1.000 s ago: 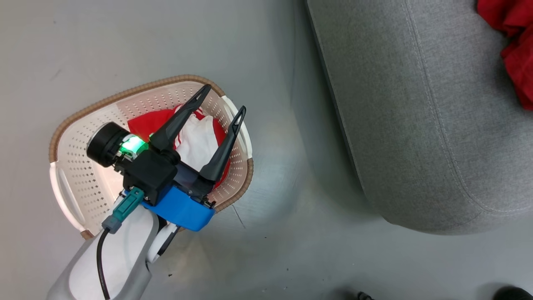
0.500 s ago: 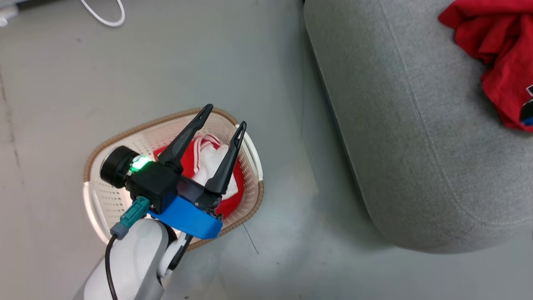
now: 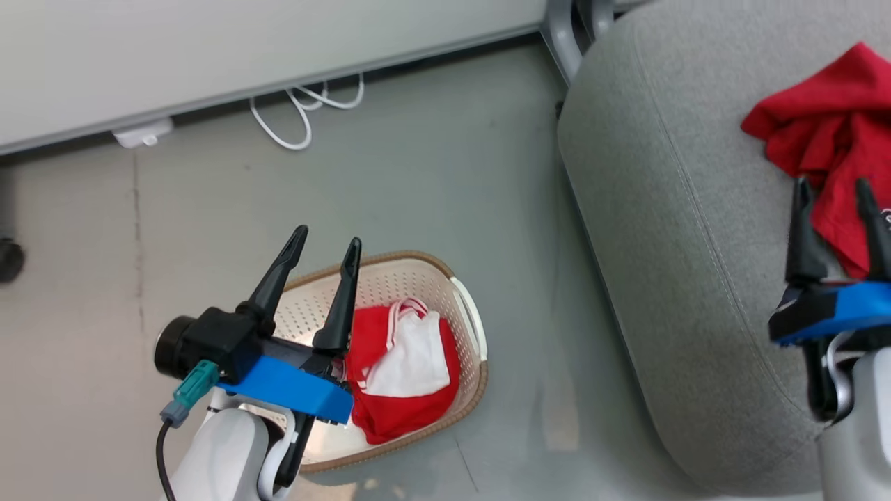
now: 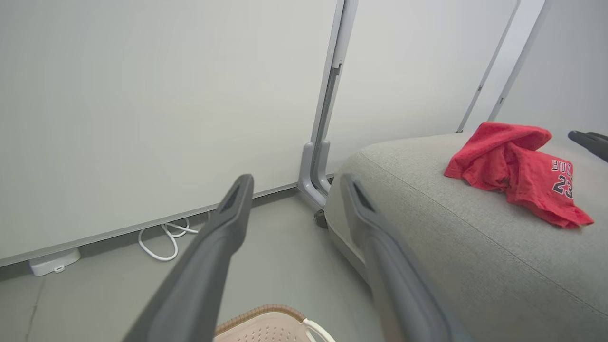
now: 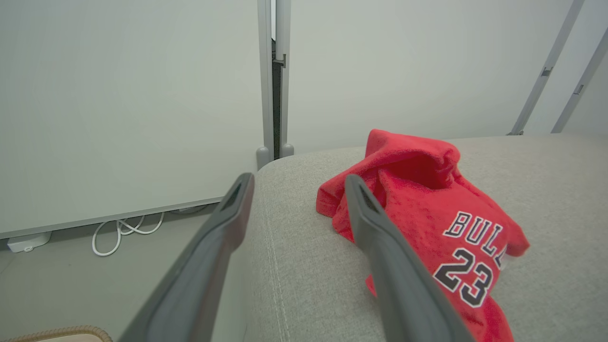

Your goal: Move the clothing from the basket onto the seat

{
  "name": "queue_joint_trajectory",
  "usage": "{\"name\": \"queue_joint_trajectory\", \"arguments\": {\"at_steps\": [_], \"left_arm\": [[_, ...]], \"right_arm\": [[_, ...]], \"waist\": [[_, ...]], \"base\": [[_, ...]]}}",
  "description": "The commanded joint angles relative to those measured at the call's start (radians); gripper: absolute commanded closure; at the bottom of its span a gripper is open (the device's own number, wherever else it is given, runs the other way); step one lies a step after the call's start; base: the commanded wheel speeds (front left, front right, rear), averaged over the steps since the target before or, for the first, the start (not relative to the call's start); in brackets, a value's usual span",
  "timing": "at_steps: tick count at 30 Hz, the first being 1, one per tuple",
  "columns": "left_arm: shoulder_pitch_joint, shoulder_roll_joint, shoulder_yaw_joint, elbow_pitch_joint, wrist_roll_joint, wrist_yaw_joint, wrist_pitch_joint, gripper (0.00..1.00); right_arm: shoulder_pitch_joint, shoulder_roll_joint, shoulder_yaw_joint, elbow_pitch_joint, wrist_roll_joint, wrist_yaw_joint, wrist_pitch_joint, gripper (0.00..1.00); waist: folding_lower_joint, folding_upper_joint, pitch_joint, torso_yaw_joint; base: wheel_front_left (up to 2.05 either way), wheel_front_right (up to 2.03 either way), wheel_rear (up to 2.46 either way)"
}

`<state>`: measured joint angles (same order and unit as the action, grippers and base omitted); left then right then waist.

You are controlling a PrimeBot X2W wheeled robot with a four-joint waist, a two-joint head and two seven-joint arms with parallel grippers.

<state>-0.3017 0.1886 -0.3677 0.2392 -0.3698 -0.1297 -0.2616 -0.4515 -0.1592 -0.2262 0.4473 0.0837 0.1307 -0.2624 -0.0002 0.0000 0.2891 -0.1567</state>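
On the floor stands the cream basket (image 3: 418, 259) with a brown rim, and a red garment with white trim (image 3: 404, 369) lies crumpled inside it. My left gripper (image 3: 327, 236) hovers over the basket's left part, open and empty, beside the garment. In the left wrist view its fingers (image 4: 294, 180) point toward the wall, with the basket's rim (image 4: 266, 311) below. A red jersey printed 23 (image 3: 828, 139) lies on the grey seat (image 3: 661, 243). My right gripper (image 3: 832, 184) is open above the seat, just short of the jersey (image 5: 427, 213), and holds nothing (image 5: 297, 178).
A pale wall panel runs along the far side, with a white cable (image 3: 299, 118) and a small white box (image 3: 143, 132) on the floor below it. A grey metal post (image 3: 564, 28) stands by the seat's far corner. A dark caster (image 3: 10, 259) sits at the left edge.
The head camera has tilted up, bringing the wall and my right gripper into view. My left gripper has shifted from over the garment to the basket's left part, still open and empty.
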Motion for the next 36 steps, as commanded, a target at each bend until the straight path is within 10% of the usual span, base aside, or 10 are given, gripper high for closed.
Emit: {"name": "queue_joint_trajectory", "arguments": {"at_steps": [1, 36], "left_arm": [[0.023, -0.01, 0.021, 0.008, -0.003, -0.002, -0.005, 0.0], [0.172, -0.057, 0.231, 0.139, 0.063, -0.002, -0.005, 0.0]], "right_arm": [[0.038, 0.012, 0.014, -0.022, -0.012, 0.0, -0.002, 0.0], [0.382, 0.11, 0.162, -0.254, 0.015, 0.0, 0.047, 0.0]], "waist": [[0.0002, 0.0, -0.057, 0.043], [0.0002, 0.0, -0.253, 0.24]], "base": [[0.0, 0.0, 0.0], [0.0, 0.0, 0.0]]}}
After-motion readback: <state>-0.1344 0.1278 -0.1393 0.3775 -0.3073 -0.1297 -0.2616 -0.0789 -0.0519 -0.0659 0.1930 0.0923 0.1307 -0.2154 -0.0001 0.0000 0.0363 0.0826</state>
